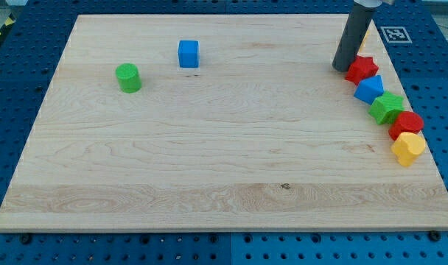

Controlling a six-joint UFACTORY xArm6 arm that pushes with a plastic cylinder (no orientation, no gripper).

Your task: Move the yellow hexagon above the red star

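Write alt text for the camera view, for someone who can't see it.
My tip rests just left of the red star, atop a chain of blocks down the wooden board's right edge; a sliver of yellow block shows behind the rod. A green cylinder and blue cube sit upper left.

**What the rod is hiding and the edges are cutting**

The pale mount atop the straight dark rod is running out of the view's top edge, so its upper part is not showing. Just behind the rod, a small yellow block is peeking out on the rod's right side; most of it is being covered, and its shape cannot be made out. My tip is resting at the view's left of the red star block, whether touching it is too close to tell.
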